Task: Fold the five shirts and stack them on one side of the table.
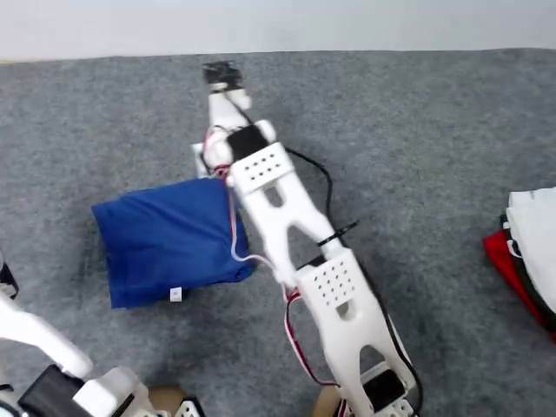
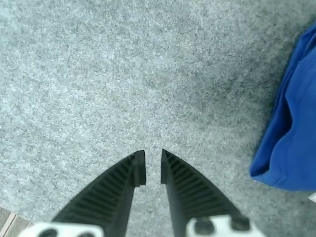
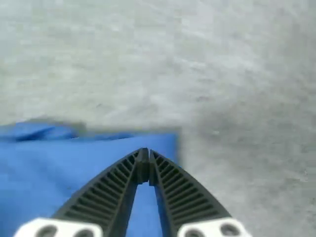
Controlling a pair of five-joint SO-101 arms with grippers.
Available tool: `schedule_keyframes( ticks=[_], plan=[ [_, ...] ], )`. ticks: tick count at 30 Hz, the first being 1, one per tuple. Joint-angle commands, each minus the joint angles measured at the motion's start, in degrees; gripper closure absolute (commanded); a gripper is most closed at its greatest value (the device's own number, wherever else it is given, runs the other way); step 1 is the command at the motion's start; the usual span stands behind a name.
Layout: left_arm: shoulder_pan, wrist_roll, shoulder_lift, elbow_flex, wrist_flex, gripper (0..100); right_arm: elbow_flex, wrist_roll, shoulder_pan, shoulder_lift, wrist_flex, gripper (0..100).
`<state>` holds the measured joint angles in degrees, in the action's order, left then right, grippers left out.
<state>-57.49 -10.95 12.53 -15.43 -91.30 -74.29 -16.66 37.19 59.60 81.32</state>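
Note:
A blue shirt point(image 1: 165, 239) lies folded into a rough square on the grey carpeted table, left of centre. My right arm stretches from the near edge past the shirt's right side. Its gripper point(image 1: 221, 74) hangs beyond the shirt's far right corner. In the right wrist view this gripper point(image 3: 144, 165) is shut with nothing in it, above the blue shirt's point(image 3: 59, 168) edge. My left gripper point(image 2: 153, 170) hovers over bare carpet with a narrow gap between its fingers. The blue shirt point(image 2: 294, 138) lies off to one side of it.
A stack of folded shirts point(image 1: 530, 252) sits at the table's right edge, with white on top and red and dark layers under it. The left arm point(image 1: 48, 343) rests at the near left corner. Bare carpet lies between the blue shirt and the stack.

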Motion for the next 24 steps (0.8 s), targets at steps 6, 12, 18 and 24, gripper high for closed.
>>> schedule_keyframes(
  ticks=[6,12,18,24],
  plan=[
    [-0.09,-0.35,2.37,-1.63,2.29,93,-4.84,0.35,5.93,0.48,5.58,98.8],
    [-0.18,-1.58,2.37,-1.63,2.29,93,-2.55,0.53,-0.31,9.71,-3.56,98.8],
    [-0.18,-2.29,2.37,-1.63,3.08,93,-2.64,0.53,-5.05,12.35,-6.99,98.8],
    [0.09,-2.02,2.37,-1.63,3.16,93,-2.55,0.53,-2.95,6.55,-6.11,98.8]
  ],
)
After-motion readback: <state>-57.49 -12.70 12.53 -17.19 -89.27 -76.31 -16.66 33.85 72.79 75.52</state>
